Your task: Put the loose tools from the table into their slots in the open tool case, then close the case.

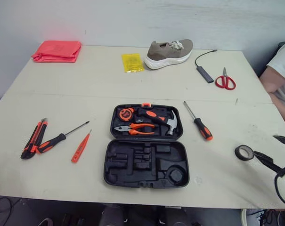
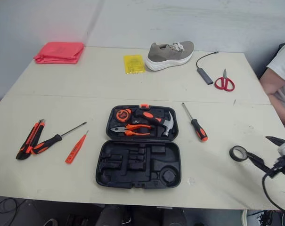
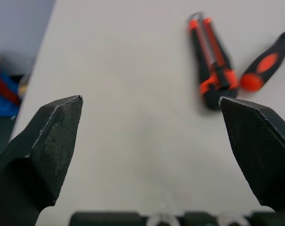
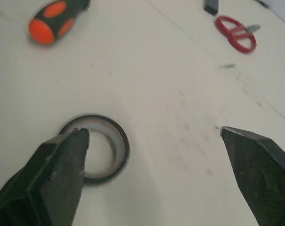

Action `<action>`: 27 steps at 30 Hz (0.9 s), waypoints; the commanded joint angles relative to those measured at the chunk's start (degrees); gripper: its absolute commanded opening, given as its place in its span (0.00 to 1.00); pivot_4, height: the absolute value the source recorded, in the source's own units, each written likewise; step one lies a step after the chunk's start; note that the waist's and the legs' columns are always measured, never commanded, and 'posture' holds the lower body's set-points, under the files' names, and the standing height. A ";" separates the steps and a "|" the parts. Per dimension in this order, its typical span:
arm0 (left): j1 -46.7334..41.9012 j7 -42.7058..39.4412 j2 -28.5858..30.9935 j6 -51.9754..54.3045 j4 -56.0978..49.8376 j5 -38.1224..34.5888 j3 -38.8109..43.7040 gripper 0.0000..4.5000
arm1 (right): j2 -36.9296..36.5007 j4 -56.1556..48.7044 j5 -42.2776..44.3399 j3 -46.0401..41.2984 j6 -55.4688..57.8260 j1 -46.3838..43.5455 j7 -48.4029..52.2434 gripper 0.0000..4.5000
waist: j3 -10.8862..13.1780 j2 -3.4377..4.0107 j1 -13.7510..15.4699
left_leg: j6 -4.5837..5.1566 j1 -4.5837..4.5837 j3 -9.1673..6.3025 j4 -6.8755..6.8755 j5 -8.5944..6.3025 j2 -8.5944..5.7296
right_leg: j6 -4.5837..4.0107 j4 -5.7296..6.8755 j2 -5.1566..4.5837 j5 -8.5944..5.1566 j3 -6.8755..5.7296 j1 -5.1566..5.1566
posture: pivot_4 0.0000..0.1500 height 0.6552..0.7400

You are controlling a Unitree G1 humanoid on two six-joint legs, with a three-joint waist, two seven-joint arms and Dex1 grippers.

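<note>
The black tool case point(image 1: 146, 165) lies open at the table's middle. Its far half holds a tape measure point(image 1: 126, 113), pliers point(image 1: 135, 128) and a hammer point(image 1: 163, 120); the near half's slots are empty. Left of it lie a utility knife point(image 1: 34, 138), a black-and-orange screwdriver point(image 1: 60, 138) and an orange tester pen point(image 1: 80, 147). A second screwdriver point(image 1: 199, 121) lies right of the case. My right gripper point(image 1: 264, 144) is open just right of a black tape roll point(image 1: 244, 152), one fingertip point(image 4: 71, 146) at its rim. My left gripper point(image 3: 151, 113) is open above bare table, short of the knife point(image 3: 210, 61).
Along the far edge sit a pink folded cloth point(image 1: 57, 50), a yellow packet point(image 1: 132, 62), a shoe point(image 1: 170, 52), a black adapter on a cable point(image 1: 204, 74) and red scissors point(image 1: 225, 80). A person's arm point(image 1: 276, 80) is at the right side of the table.
</note>
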 commanded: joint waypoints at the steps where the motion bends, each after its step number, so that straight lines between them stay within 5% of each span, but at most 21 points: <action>1: 1.16 1.89 2.92 -4.85 4.58 0.92 3.11 0.99 | -1.18 5.19 0.39 -1.51 -3.17 1.28 1.35 1.00 | -0.04 -0.07 0.07 | 0.00 0.00 0.00 -0.15 0.00 0.00 | -0.02 -0.09 0.00 0.01 0.01 0.00 | 1.00 1.00; 5: 0.82 0.19 3.11 -4.30 2.93 -1.17 1.03 0.99 | 1.30 1.97 3.00 -0.18 -4.92 1.84 2.61 1.00 | -0.07 0.01 -0.02 | -0.03 0.04 0.01 -0.47 0.00 -0.01 | -0.07 -0.20 -0.01 -0.01 0.00 -0.02 | 1.00 1.00; 8: -1.40 0.69 2.94 1.76 -6.97 -3.58 -4.71 0.99 | 4.89 -10.94 8.15 4.29 3.02 -0.83 1.31 1.00 | -0.05 0.07 -0.21 | -0.08 0.09 0.00 -0.55 0.02 0.00 | 0.58 -0.17 0.02 0.35 0.00 -0.03 | 1.00 1.00; 17: -6.17 1.36 10.20 24.53 -25.20 -7.82 -18.12 0.99 | 11.70 -35.61 20.55 11.64 15.06 -4.62 0.98 1.00 | -0.05 0.10 -0.05 | -0.25 0.06 0.02 -0.59 0.15 0.00 | 0.58 0.07 0.15 0.60 0.16 -0.02 | 1.00 1.00; 22: -12.00 -5.21 18.95 16.73 -16.70 0.90 -34.93 0.99 | 15.95 -43.88 21.35 19.85 12.90 -4.21 5.73 1.00 | -0.03 0.14 0.23 | -0.25 0.06 0.12 -0.59 0.16 -0.03 | 0.58 0.10 0.23 0.59 -0.40 -0.08 | 1.00 1.00; 27: -23.64 -8.50 17.69 10.62 -6.04 4.71 -46.47 0.99 | 17.95 -45.70 19.25 24.55 10.39 -3.71 8.47 1.00 | -0.08 0.06 0.24 | -0.24 0.09 0.14 -0.52 0.15 -0.04 | 0.62 0.19 0.23 0.62 -0.41 -0.11 | 1.00 1.00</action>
